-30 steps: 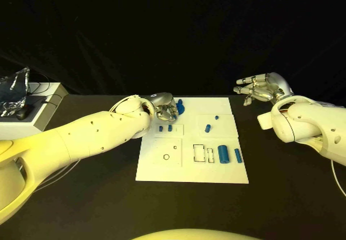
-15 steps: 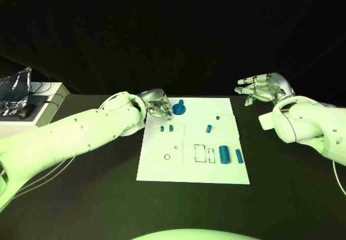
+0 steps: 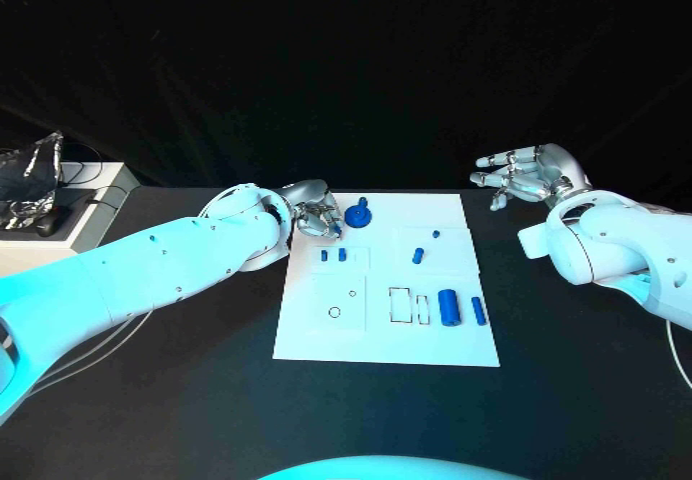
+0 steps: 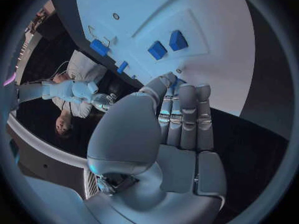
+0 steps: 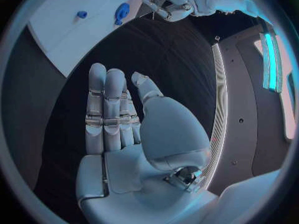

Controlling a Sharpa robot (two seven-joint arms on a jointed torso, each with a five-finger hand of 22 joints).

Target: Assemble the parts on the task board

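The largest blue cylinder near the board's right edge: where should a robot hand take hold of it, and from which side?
The largest blue cylinder lies flat on the task board, its long axis running toward and away from the robot. Probably best to come from above and pinch its middle across the curved sides. A slimmer blue part lies close on its right, so fingers need care there.

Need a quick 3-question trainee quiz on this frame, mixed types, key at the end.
1. True or false: the right hand holds a blue part.
2. Which hand is at the task board's far corner, beside the round blue part? A) left hand B) right hand
3. Fill in: the right hand's fingers are ____ with nothing in them.

Key: 1 false; 2 A; 3 apart.
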